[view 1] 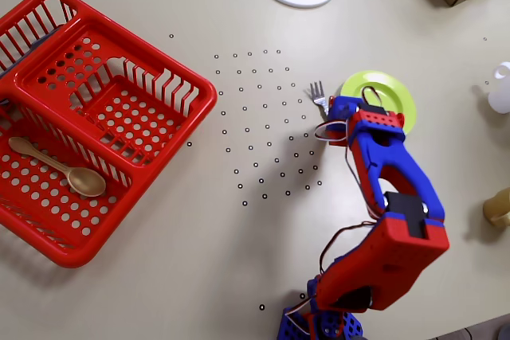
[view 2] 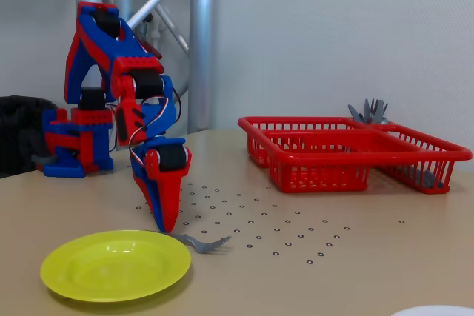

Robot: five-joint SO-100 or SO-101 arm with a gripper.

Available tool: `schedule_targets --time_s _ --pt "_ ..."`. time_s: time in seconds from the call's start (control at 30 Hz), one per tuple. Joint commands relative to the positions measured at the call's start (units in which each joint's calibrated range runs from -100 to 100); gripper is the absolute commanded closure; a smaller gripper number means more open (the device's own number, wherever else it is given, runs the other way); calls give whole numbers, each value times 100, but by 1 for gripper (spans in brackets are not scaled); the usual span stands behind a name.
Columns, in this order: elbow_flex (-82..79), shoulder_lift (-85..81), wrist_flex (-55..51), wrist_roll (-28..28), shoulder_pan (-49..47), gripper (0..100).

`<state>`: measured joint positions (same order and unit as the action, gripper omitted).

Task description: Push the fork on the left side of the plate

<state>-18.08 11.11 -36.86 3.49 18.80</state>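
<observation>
Overhead and fixed views of a single arm pushing cutlery across a table (view 1: pixel 159 276). The fingers (view 2: pixel 167 227) point steeply down and their tips meet the table at the handle end of the fork (view 2: pixel 201 243); they taper to a single closed wedge with nothing gripped between them. In the overhead view the wrist covers the tips, so the contact itself is read from the fixed view alone.

The fork lies flat on the table. Its tines (view 1: pixel 318 90) project beyond the fingers, away from the arm's base, while its handle runs back under the fingertips and touches, or nearly touches, the rim of the green plate (view 1: pixel 396 97). The plate sits just beside the fingers, on their right in the overhead view and in front of them in the fixed view. The fork therefore lies along the plate's left edge as the overhead view shows it.

Judged state of the task: the push appears largely complete, since the fork already rests against the plate's left side. What remains is at most a small straightening, then lifting the fingers clear.

The red basket (view 1: pixel 96 117) with its wooden spoon (view 1: pixel 60 169) stands well apart from the fingers.
</observation>
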Motion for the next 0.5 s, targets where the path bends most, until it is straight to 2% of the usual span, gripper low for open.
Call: schedule_targets --time_s 0.0,0.23,0.47 --pt "140 -88 -36 -44 66 100" --pt "231 -181 -36 -342 -372 100" --pt "847 123 -36 -386 -516 100"
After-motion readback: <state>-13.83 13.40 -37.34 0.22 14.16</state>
